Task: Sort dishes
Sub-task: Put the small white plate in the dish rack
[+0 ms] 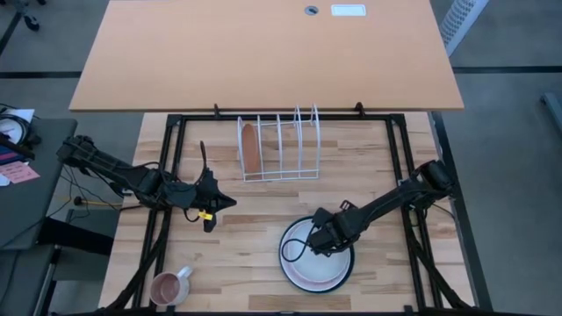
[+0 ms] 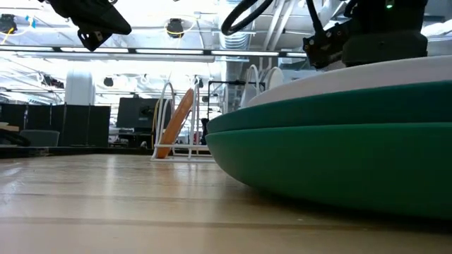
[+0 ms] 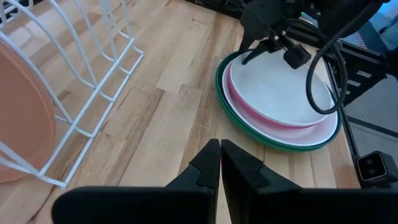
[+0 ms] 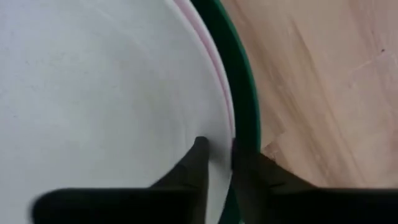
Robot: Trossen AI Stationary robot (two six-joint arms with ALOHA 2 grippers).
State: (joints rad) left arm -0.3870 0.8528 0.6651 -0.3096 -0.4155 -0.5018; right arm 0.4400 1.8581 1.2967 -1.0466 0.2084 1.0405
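Where plates stack, right tool straddles their rims.

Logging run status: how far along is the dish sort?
Done: the orange-brown plate stands in the wire rack. In hand: the right gripper straddles the rim of the white plate, topmost on the stack. Left: pink plate and green plate. The left gripper hovers shut nearby.
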